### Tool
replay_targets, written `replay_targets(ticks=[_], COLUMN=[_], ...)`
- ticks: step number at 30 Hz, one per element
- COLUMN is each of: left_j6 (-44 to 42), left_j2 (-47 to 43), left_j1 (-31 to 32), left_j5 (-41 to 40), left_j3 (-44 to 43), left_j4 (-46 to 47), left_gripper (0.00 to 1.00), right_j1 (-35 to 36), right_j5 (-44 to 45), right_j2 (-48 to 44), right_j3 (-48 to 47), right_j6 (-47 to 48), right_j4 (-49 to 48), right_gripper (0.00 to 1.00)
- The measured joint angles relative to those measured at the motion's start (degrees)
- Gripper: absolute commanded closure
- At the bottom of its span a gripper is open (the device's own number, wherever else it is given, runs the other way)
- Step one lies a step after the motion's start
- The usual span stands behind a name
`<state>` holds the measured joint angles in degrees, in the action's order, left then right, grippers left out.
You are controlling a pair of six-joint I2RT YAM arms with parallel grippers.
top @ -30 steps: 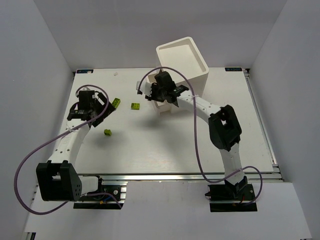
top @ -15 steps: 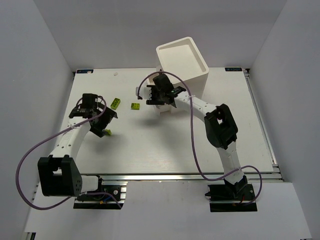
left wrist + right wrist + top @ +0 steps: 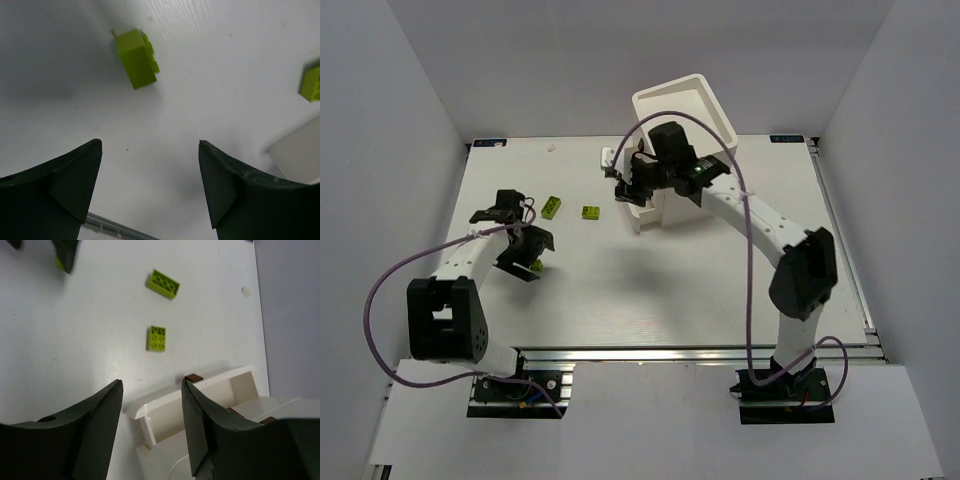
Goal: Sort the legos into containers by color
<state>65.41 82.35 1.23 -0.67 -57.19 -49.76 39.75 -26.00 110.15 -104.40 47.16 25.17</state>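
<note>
White table and plain pale walls make the whole scene, and you can take the tall white cabinet at the far side as your landmark. Farthest to the left of the cabinet, and nearer to the arm bases than it, your left gripper hangs low over the table; its jaws are spread wide and only bare table shows between them. One yellow-green brick lies just beside this gripper, half covered by it in the top view, so you cannot tell if they touch. Going toward the cabinet, you meet two more yellow-green bricks lying studs up and apart from each other: an oblong brick, turned askew, and then a square brick, which is the closer one to the cabinet. At the cabinet's front left side one drawer is pulled out, with its dark brown knob facing the square brick. Your right gripper hovers over the front of this drawer, jaws about half open and holding nothing. What the drawer contains, you cannot make out.
</note>
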Motion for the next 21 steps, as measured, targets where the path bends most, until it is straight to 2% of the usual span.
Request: replay_targets(ticks=[2,7,9,11,12,14,15,16,18,21], left_j6=[-0.07,-1.55,-2.03,-2.54,-2.82,-3.17,-3.48,-3.54,-5.07,-7.96], left_j2=[3.02,10.12,12.9,15.58,16.96,19.15,19.71,19.89,19.74,19.19], left_j1=[0.0,0.0,0.0,0.0,0.0,0.0,0.0,0.02,0.22,0.72], left_j5=[-1.64,-6.14,-7.3,-7.85,-7.91,-7.85,-7.78,-7.67,-7.45,-5.4], left_j3=[-0.5,-3.63,-4.85,-6.1,-6.97,-8.7,-9.38,-9.81,-10.84,-13.14], left_j4=[-0.26,-0.52,0.28,0.85,0.81,0.96,0.98,1.18,1.16,2.03], left_gripper=[0.1,0.09,0.16,0.25,0.41,0.55,0.68,0.75,0.86,0.93], right_j1=[0.02,-0.15,-0.7,-1.31,-1.66,-2.34,-2.78,-3.13,-3.91,-5.18], right_j5=[-3.08,-7.28,-7.82,-8.04,-8.09,-8.07,-8.07,-8.04,-8.02,-7.8], right_j2=[-4.59,-10.43,-11.52,-12.41,-12.76,-13.4,-13.79,-14.21,-15.26,-17.09], right_j3=[2.93,5.11,6.69,8.83,9.9,11.91,13.0,13.84,15.45,17.29], right_j6=[-1.81,-6.03,-7.37,-8.37,-8.81,-9.57,-9.9,-10.32,-11.19,-12.92], right_j4=[-0.92,-2.67,-3.43,-3.67,-3.78,-3.87,-3.93,-4.0,-4.42,-5.49], right_gripper=[0.39,0.38,0.38,0.38,0.38,0.38,0.38,0.38,0.39,0.39])
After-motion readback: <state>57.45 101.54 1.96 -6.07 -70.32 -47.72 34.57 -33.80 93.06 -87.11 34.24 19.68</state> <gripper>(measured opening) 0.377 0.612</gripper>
